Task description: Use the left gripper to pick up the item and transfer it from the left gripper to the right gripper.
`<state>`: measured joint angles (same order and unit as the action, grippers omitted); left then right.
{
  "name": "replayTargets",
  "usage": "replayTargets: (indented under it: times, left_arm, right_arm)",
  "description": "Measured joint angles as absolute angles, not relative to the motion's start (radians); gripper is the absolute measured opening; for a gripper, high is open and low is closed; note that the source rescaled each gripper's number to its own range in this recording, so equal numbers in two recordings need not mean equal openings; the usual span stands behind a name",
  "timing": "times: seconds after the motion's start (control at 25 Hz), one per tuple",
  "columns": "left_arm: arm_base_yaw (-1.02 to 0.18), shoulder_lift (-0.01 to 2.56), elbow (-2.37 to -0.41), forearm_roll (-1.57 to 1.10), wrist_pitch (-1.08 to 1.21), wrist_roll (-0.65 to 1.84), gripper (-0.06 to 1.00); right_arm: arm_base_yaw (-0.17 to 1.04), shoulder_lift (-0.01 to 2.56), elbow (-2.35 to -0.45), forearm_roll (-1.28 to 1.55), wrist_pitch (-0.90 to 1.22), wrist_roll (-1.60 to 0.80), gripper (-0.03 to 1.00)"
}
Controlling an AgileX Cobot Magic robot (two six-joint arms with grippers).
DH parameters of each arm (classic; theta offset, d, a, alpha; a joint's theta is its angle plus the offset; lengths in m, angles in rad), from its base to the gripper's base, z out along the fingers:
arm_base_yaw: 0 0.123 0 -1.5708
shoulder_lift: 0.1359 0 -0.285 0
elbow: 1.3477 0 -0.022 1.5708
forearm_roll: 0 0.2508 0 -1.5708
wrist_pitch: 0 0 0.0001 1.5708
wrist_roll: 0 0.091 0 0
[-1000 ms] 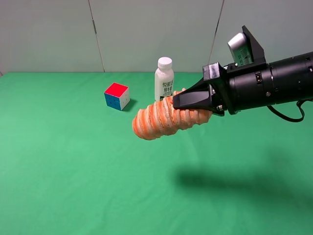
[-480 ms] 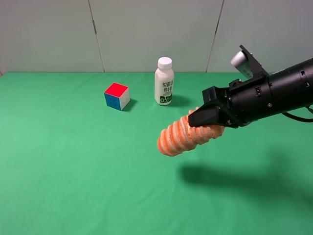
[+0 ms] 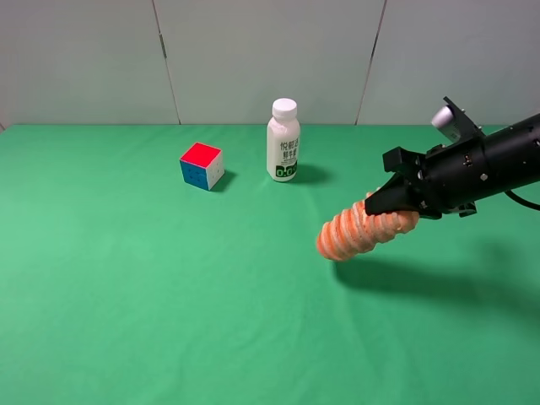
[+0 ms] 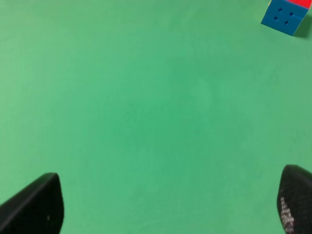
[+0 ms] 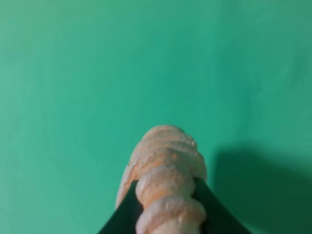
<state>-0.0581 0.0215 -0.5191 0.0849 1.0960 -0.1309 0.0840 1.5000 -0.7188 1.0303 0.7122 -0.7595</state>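
Observation:
The item, an orange-brown ridged roll [image 3: 359, 232], hangs a little above the green table at the right, held by one end. My right gripper [image 3: 390, 207] is shut on it, its straight black arm reaching in from the right. The right wrist view shows the roll [image 5: 165, 185] between the two black fingers [image 5: 124, 214]. My left gripper is outside the high view; its wrist view shows its fingertips [image 4: 34, 204] far apart over bare green cloth, the gripper [image 4: 165, 204] open and empty.
A red-blue-white puzzle cube [image 3: 202, 165] sits at the back left, also showing in the left wrist view [image 4: 285, 15]. A white milk bottle [image 3: 283, 141] stands at the back centre. The green table cloth [image 3: 169, 295] ends at a grey wall behind.
My right gripper has carried the roll to the right and lower, away from the bottle. Its shadow on the cloth has moved right with it.

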Motion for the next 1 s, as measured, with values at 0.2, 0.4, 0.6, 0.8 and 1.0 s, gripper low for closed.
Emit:
replayTargets:
  times: [0.2,0.4,0.6,0.8,1.0]
  left_arm:
    - [-0.058,-0.002,-0.519,0.085,1.097,-0.131,0.88]
    - [-0.058,-0.004,-0.519,0.085,1.098,-0.131,0.88]
    - [-0.058,-0.004,-0.519,0.085,1.098,-0.131,0.88]
    - [-0.058,-0.004,-0.519,0.085,1.098,-0.131,0.88]
    - [-0.058,-0.004,-0.519,0.085,1.098,-0.131,0.88]
  right_arm:
    - [0.036,1.594,-0.830,1.007,0.747,-0.790,0.00]
    - [0.004,1.670,-0.918,0.982,0.770,-0.791,0.00]
    - [-0.022,1.724,-0.974,0.963,0.769,-0.792,0.00]
    - [-0.064,1.755,-0.990,0.947,0.769,-0.793,0.00]
    - [-0.091,1.794,-0.992,0.907,0.745,-0.793,0.00]
